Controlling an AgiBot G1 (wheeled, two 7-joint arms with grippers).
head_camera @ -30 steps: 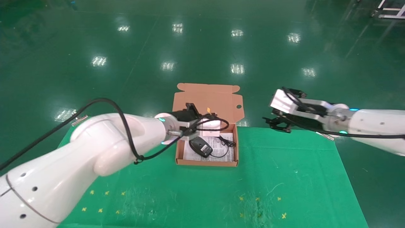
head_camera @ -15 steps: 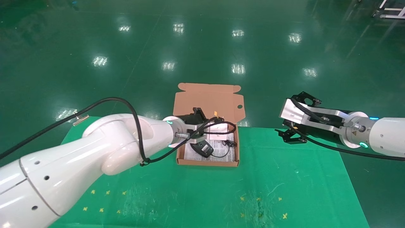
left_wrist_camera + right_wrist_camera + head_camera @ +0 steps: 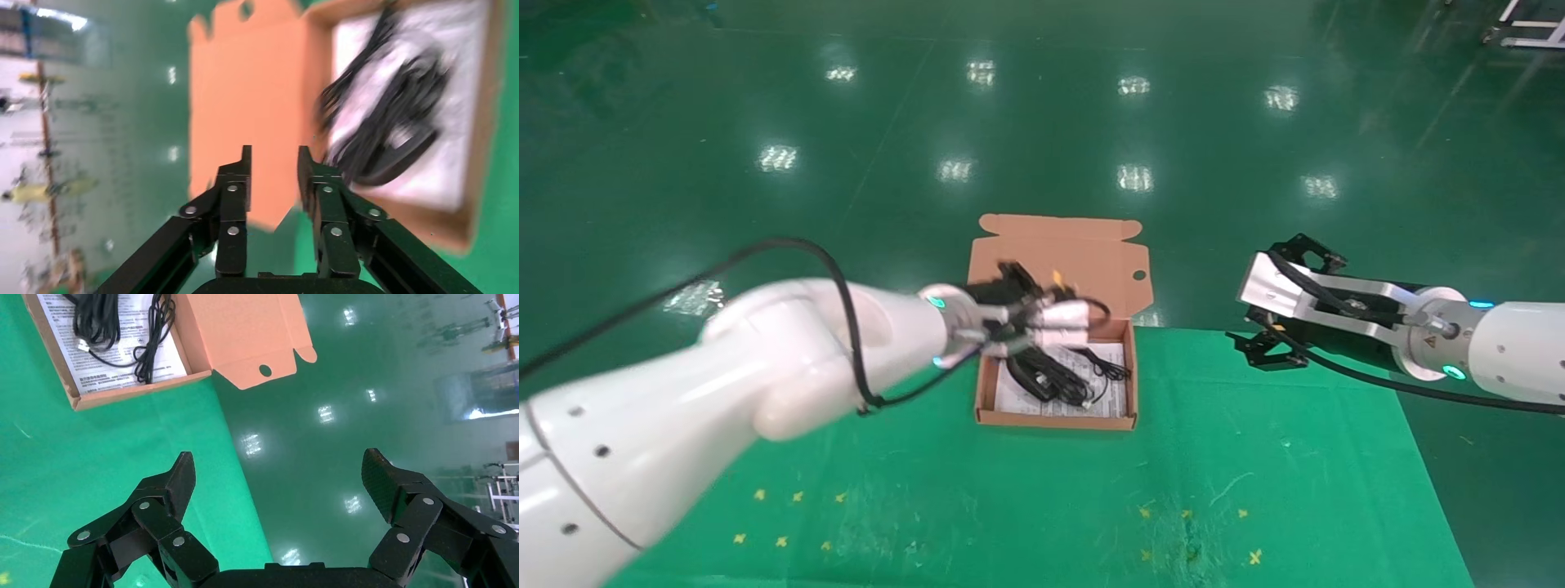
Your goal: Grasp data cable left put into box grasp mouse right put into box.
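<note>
The salmon-orange box [image 3: 1054,420] stands open at the back of the green mat, lid [image 3: 1083,253] up. The black data cable [image 3: 1050,377] lies bundled inside on a printed sheet, over the black mouse [image 3: 382,174], which is mostly covered. The mouse's thin cord [image 3: 1109,367] lies beside them. My left gripper [image 3: 1012,278] hovers over the box's back left corner, open and empty; in the left wrist view [image 3: 273,150] the lid shows between its fingers. My right gripper [image 3: 1258,347] is wide open and empty, to the right of the box; the right wrist view [image 3: 278,459] shows it over the mat's edge.
The green mat [image 3: 1214,457] covers the table, with small yellow marks near the front. Its back edge runs just behind the box, with glossy green floor [image 3: 1042,122] beyond. The left arm's own black hose [image 3: 846,310] loops beside the box.
The mouse lay uncovered in the box; now the cable bundle lies on it. My left arm has shifted slightly left and back. My right arm drew back to the right, then held still.
</note>
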